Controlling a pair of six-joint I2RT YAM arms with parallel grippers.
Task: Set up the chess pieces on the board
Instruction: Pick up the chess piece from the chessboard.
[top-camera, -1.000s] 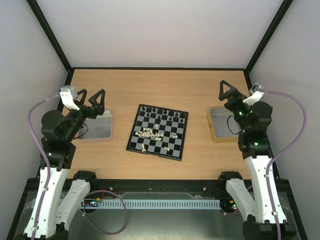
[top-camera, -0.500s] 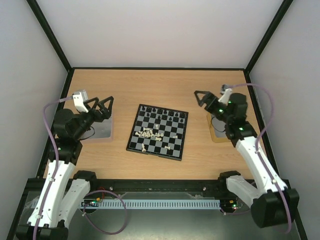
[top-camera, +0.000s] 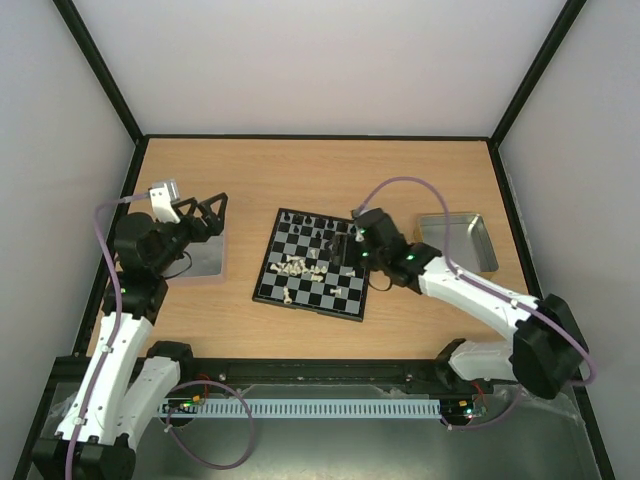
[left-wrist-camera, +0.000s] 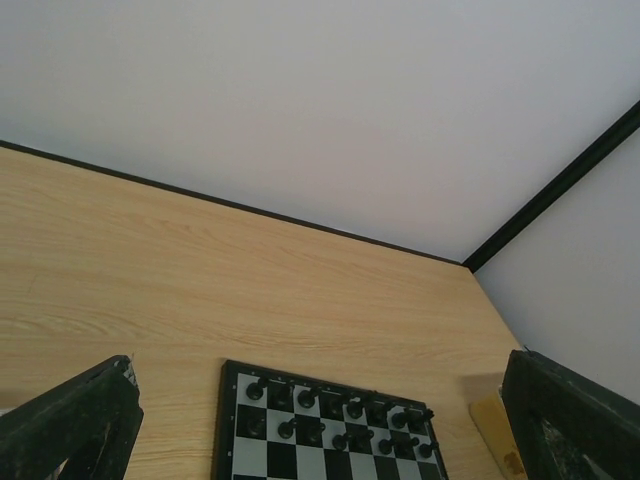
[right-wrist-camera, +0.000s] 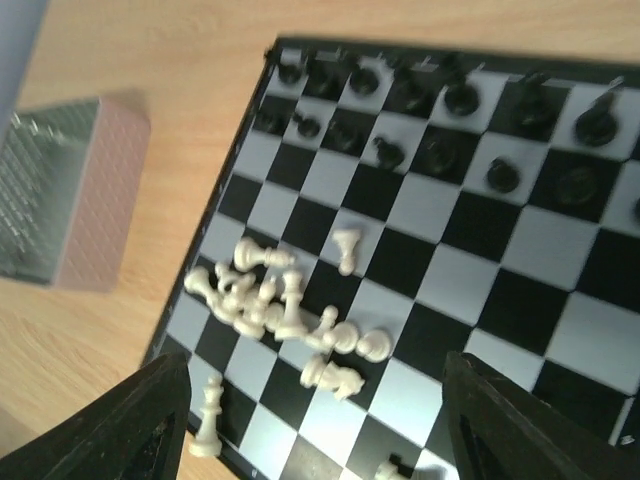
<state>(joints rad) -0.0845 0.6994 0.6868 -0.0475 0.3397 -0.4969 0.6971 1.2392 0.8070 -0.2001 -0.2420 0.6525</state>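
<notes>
Right gripper (right-wrist-camera: 312, 400), jaws wide, above toppled cream chess pieces (right-wrist-camera: 275, 305) on board (right-wrist-camera: 590, 250)

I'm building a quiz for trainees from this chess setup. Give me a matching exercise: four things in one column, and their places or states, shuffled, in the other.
Column 1
1. black pieces
2. white pieces
3. right gripper
4. left gripper

Column 2
A. open, left of the board
B. mostly toppled in a heap, near-left squares
C. open, above the board
D. standing in the far rows

Pairs: 1-D, 2-B, 3-C, 4-A
</notes>
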